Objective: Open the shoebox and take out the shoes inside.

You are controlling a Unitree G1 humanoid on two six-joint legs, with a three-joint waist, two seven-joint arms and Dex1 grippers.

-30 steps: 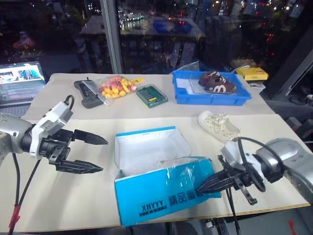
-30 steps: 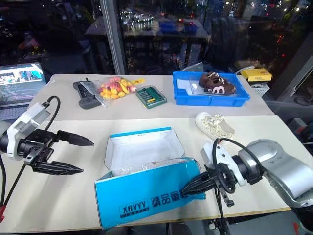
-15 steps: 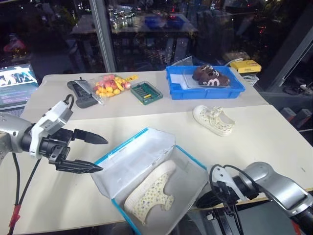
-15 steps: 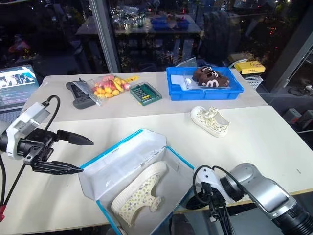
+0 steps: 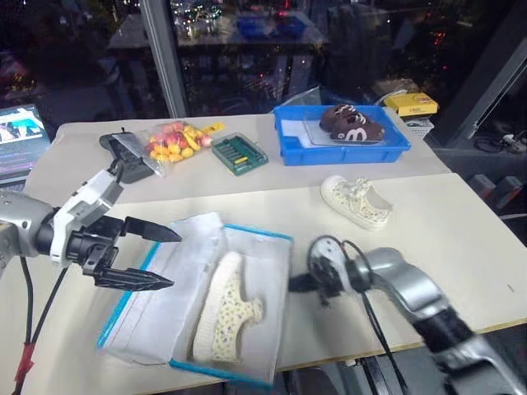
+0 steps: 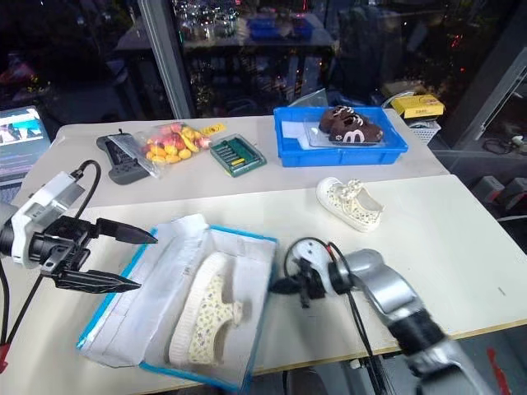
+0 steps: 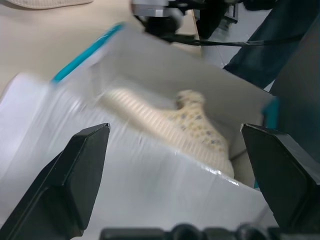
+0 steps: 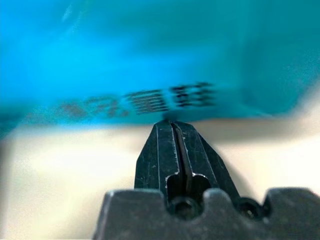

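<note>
The shoebox [image 5: 202,300] is seen lying open near the front edge of the table [image 5: 461,222], its white inside turned up and only thin bright blue edges showing around it. Its lid is folded out on the side toward the left gripper. One cream-white floral shoe [image 5: 224,309] is laid lengthwise in the box on its side, with its white sole toward the lid. The second shoe [image 5: 356,202] is placed on the bare table beyond the box, toward the far right, well apart from it.

The left gripper [image 5: 160,257] is held at the box's left side, above its edge, with its two black fingers spread wide and nothing between them; in the left wrist view the boxed shoe is framed between those fingers. The right gripper [image 6: 280,286] is positioned just beside the box's right wall, low over the table, its fingers pressed together with nothing held. In the right wrist view the closed fingertips are seen close against the blue wall of the box, just below a line of dark print; whether the wall is actually touched cannot be told.

Farther from the box, along the back of the table, a blue plastic tray [image 5: 342,152] with brown lumps [image 5: 350,127] is set, and to the left of the tray a green case [image 5: 239,155], a bag of colourful sweets [image 5: 174,141] and a dark device [image 5: 123,156]. A laptop [image 5: 20,148] is placed at the far left, and a yellow box [image 5: 416,103] behind the tray.
</note>
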